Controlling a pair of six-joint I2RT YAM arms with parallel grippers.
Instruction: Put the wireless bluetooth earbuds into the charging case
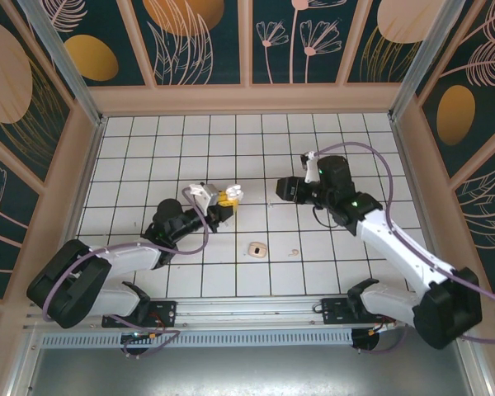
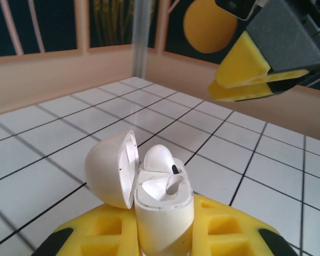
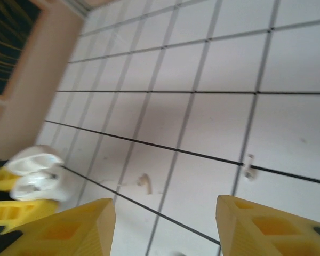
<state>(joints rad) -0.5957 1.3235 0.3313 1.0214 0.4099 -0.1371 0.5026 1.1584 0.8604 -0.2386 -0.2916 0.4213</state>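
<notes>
My left gripper is shut on the white charging case, which it holds upright above the floor with the lid swung open to the left. One white earbud sits in the case's far slot, and the near slot is empty. Another earbud lies on a floor tile, in front of and between the two arms. My right gripper hangs open above the floor just right of the case, with nothing between its yellow fingers.
A tiny pale speck lies on a grid line right of the loose earbud. Wooden walls ring the white tiled floor. Both arm bases sit along the near rail.
</notes>
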